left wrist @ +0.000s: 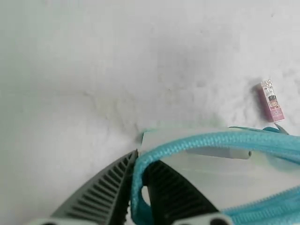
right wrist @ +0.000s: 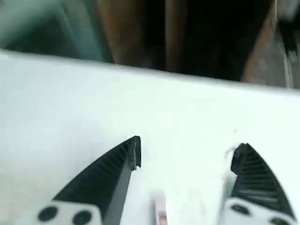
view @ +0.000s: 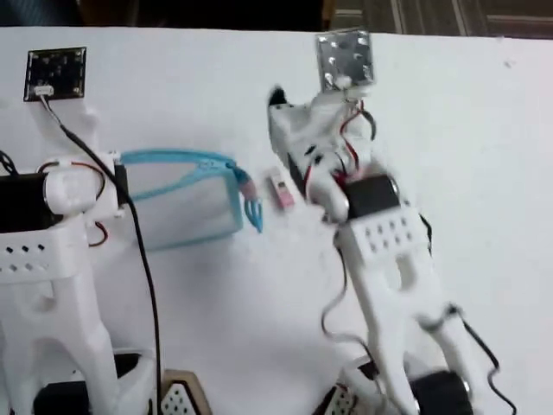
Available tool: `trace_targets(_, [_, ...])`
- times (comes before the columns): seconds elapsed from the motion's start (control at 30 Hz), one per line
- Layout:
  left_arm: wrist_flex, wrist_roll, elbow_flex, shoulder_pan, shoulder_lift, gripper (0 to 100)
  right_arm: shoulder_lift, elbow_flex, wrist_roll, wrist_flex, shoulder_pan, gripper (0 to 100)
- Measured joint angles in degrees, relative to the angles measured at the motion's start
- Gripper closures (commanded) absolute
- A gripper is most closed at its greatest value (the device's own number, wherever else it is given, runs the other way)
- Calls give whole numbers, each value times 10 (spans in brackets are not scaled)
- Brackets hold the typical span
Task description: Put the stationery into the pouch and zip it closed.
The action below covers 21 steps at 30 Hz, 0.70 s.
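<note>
The left gripper (left wrist: 139, 163) pinches the teal zipper edge of the clear pouch (view: 186, 203). A small pink stationery piece (view: 282, 191) lies just beside the pouch's far end, under the right gripper (right wrist: 188, 145), whose fingers are spread wide.

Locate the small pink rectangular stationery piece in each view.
High view: small pink rectangular stationery piece on white table, between clear blue-zipped pouch and right arm.
Left wrist view: piece beside the pouch's zip end.
Right wrist view: piece between the right gripper's open jaws.
Shared landmark: pouch (high, left wrist).
</note>
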Motion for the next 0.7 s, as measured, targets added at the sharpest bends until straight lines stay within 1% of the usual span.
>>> trace_targets(0.13, [0, 0, 0, 0, 0, 977, 114, -40, 61, 88, 3, 691])
trace_targets(0.23, [0, 0, 0, 0, 0, 977, 199, -68, 95, 122, 1, 690])
trace_targets(0.4, [0, 0, 0, 0, 0, 977, 338, -127, 127, 135, 0, 690])
trace_targets(0.53, [0, 0, 0, 0, 0, 977, 440, -178, 131, 135, -5, 692])
trace_targets(0.7, [0, 0, 0, 0, 0, 977, 532, -223, 133, 135, -34, 697])
